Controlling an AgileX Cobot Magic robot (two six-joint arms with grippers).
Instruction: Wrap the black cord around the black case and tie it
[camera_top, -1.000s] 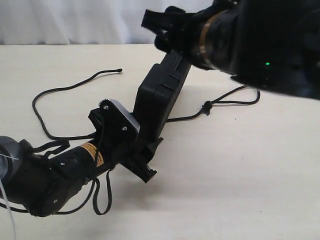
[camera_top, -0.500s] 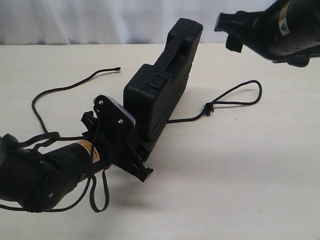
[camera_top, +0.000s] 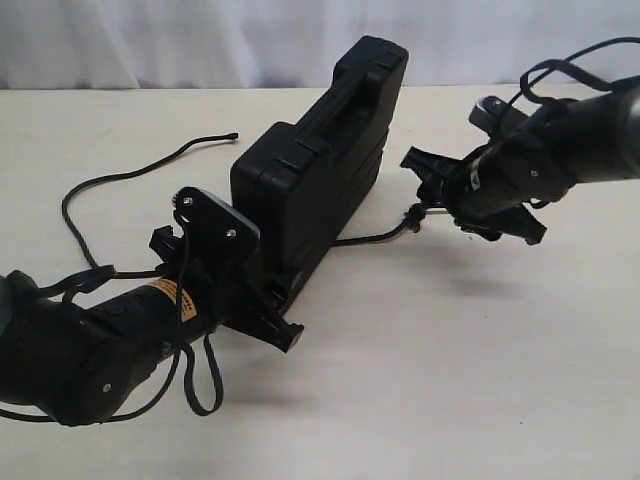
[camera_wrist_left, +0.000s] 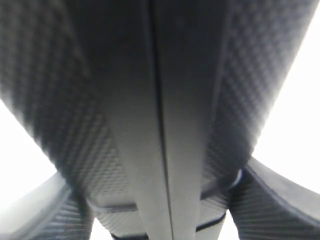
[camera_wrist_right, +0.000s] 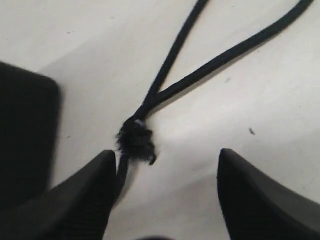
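Note:
The black case (camera_top: 320, 160) stands on its long edge, tilted, with its near end clamped in my left gripper (camera_top: 240, 290). In the left wrist view the case (camera_wrist_left: 160, 100) fills the frame between both fingers, so the left gripper (camera_wrist_left: 160, 205) is shut on it. The black cord (camera_top: 130, 178) curls on the table to the left, passes under the case and comes out on the right to its knot (camera_top: 413, 215). My right gripper (camera_top: 445, 195) hangs open just above the table. The knot (camera_wrist_right: 136, 140) lies beside one fingertip (camera_wrist_right: 95, 175), untouched, and the loop (camera_wrist_right: 210, 65) runs on beyond it.
The tan table (camera_top: 450, 380) stretches toward the front and right. A white curtain (camera_top: 150, 40) backs the scene. Loose black arm cables (camera_top: 200, 385) hang by the left arm. A dark shape (camera_wrist_right: 25, 130) stands near the right gripper, probably the case.
The right arm left the case's far top end, swung right, then came down to the cord's knot with its jaws open. The left gripper and the case shifted slightly left.

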